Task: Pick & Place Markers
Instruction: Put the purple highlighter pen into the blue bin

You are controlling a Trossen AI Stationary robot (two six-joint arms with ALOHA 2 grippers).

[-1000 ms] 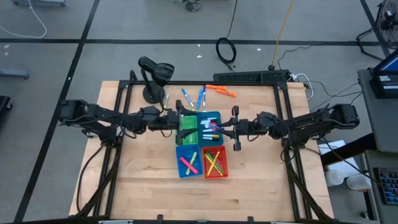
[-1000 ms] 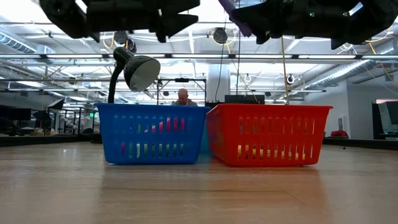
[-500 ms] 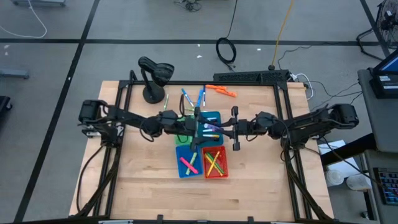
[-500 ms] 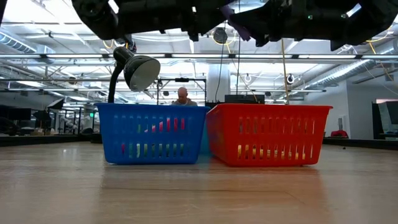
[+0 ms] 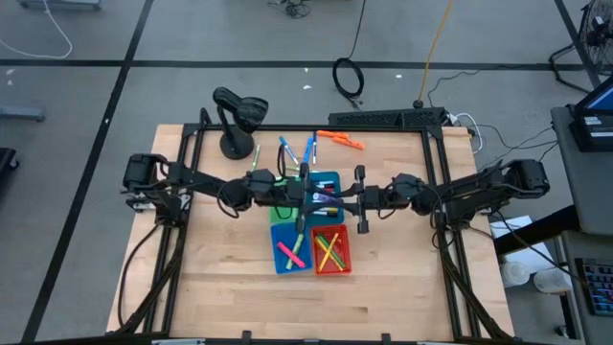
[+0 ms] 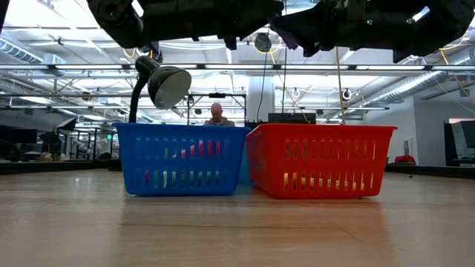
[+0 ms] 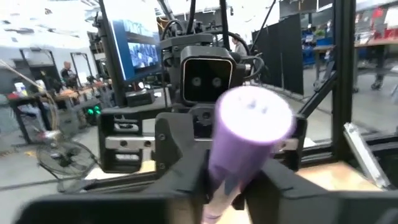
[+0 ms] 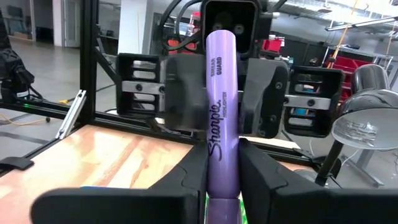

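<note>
— Since a second ago we see the left arm has reached in from over the green bin to the table's middle, and its left gripper (image 5: pixel 308 198) now meets the right gripper (image 5: pixel 337 199) above the teal bin (image 5: pixel 329 181).

— We agree. Between them is the purple marker (image 8: pixel 222 124): in the right wrist view the right gripper's fingers (image 8: pixel 193 168) clamp its lower end, and the left gripper's fingers flank its far end.

— In the left wrist view we see that marker's round end (image 7: pixel 254 119) between the left gripper's fingers, pressed close on it.

— Elsewhere we count markers in the blue bin (image 5: pixel 277 261) and red bin (image 5: pixel 346 257), and loose blue ones (image 5: pixel 288 150) and two orange ones (image 5: pixel 341 139) at the table's (image 5: pixel 402 287) far edge, beside the desk lamp (image 5: pixel 238 115).
</note>
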